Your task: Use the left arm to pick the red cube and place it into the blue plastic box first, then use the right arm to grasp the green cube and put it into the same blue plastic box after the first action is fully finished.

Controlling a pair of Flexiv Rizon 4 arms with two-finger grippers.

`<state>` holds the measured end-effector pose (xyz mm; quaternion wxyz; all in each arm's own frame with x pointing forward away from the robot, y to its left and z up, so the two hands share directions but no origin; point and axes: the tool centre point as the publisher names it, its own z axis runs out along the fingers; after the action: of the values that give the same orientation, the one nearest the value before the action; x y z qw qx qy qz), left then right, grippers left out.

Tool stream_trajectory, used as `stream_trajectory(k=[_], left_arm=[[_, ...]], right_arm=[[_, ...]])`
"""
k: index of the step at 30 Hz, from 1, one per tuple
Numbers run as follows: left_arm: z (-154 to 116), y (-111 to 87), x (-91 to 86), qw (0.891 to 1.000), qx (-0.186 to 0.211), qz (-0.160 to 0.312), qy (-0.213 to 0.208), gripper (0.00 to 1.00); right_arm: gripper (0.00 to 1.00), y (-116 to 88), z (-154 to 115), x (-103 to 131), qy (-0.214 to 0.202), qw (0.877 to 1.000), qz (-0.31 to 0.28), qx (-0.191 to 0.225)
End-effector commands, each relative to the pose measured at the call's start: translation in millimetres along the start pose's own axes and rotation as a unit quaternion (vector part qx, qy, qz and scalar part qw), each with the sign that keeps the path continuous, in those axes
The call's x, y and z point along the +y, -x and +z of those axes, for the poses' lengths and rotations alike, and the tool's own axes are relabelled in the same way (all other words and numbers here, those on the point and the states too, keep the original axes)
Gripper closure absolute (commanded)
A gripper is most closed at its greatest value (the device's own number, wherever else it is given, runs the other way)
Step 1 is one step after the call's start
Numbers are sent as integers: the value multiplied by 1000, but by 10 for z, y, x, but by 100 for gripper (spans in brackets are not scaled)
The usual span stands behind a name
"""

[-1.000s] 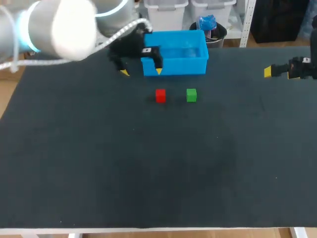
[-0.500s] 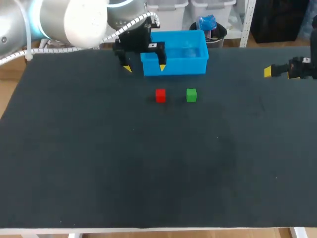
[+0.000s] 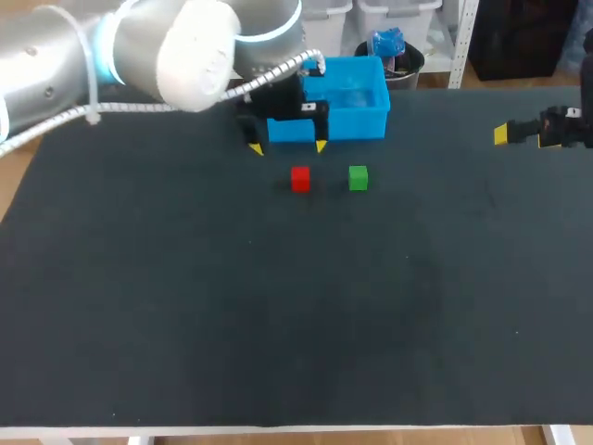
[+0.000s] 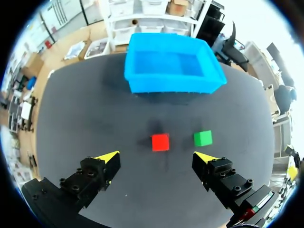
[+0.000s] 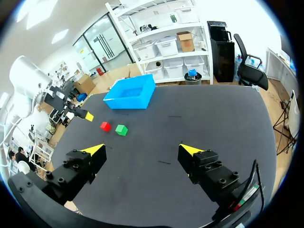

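- Desk is being used as the dark work surface, and all the task's things are being carried on its far half.
- The left arm is being held out from the left side across the far part of the desk.
- The blue plastic box is being kept at the far edge, beyond both cubes; it is being seen as empty, so nothing has yet been delivered.
- The left hand is being held wide with nothing between its fingers, near the front of the box. In its wrist view the red cube is being framed just ahead of the gap.
- The right hand is being held wide and empty at the desk's right side, well apart from the cubes.
- The red cube is being left untouched on the desk. The first step, the approach for its pick, is being judged as the one in hand. Next, the left hand is to be lowered around this cube and closed.
- The green cube is being left just beside the red one, not touching. It is sitting close to the path of one finger, so care is being called for.
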<state>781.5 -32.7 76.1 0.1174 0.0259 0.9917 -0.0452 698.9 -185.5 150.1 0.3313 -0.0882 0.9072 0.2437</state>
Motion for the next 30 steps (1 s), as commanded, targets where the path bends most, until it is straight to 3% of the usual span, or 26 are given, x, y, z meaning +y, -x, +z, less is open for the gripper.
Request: stream_trajectory(k=[1, 13, 30], left_arm=[[187, 79, -125, 1000, 6, -3, 13, 0], [299, 67, -93, 1000, 5, -10, 18, 0], [695, -74, -54, 999, 31, -22, 19, 0]], right_arm=[[0, 3, 7, 0, -1, 1000, 0, 0], [0, 3, 7, 0, -1, 1000, 0, 0], [0, 3, 7, 0, -1, 1000, 0, 0]])
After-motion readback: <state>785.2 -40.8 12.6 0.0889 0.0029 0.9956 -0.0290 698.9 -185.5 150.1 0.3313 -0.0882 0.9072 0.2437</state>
